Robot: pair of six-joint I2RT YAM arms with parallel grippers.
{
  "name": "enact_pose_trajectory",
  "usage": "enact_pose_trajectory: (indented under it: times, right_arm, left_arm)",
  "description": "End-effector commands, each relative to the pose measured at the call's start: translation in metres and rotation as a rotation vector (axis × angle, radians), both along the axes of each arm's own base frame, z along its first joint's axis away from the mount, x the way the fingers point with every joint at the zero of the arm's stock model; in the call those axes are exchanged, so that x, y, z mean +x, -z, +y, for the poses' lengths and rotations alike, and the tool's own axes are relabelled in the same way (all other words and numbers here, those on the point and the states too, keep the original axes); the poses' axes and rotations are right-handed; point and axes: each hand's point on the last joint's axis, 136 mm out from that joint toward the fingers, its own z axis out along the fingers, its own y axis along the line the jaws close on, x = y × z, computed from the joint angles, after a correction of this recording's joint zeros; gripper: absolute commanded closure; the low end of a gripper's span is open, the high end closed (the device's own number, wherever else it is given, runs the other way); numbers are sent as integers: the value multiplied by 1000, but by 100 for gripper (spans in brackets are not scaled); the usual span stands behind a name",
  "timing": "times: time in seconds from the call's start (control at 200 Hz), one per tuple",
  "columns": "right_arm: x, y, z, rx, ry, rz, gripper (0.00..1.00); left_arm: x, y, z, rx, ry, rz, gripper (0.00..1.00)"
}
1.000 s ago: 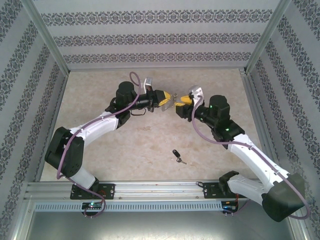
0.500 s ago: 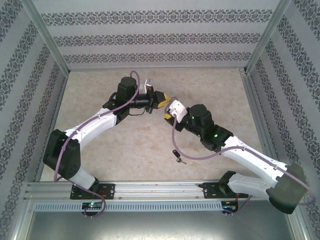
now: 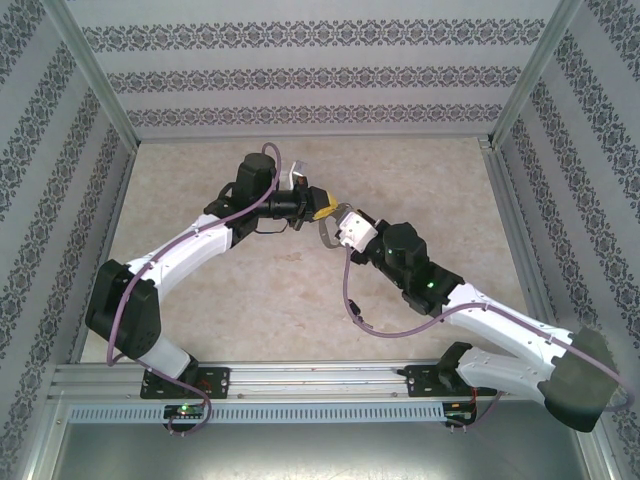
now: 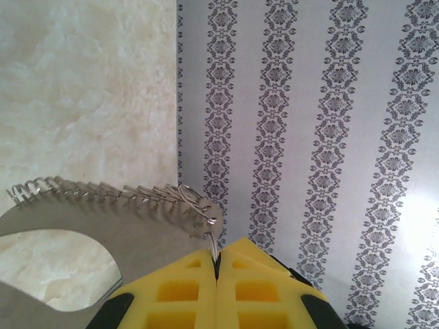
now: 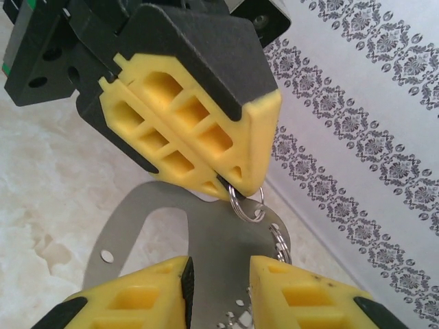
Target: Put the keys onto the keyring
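Left gripper (image 4: 216, 264) fingers press together, clamping the keyring (image 4: 89, 223) edge. Right gripper (image 5: 219, 284) jaws stand apart, the keyring's plate between them.

No legible text, label, brand mark, number or sign on anything in view. Wall panels (image 3: 320, 75): rows of repeating dark ornamental motif, decorative print, not lettering.
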Motion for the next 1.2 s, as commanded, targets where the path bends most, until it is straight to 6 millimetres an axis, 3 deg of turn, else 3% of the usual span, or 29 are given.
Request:
enact_pose_trajectory:
  times: [0.0,0.285,0.759,1.199]
  right_arm:
    - [2,-17,5,24,-7,-53,72]
    - [11,-17,12,1,-2,-61,72]
    - [5,-37,-1,55,26,-91,67]
    - [23,-30,11,24,24,-77,68]
  left_arm:
    - [-6,-24,-1,-24,37,-66,100]
    - [-7,-23,-3,-23,48,-65,100]
    - [-6,-18,-4,-23,51,-58,100]
    - [-9,-19,-4,-23,58,-56,100]
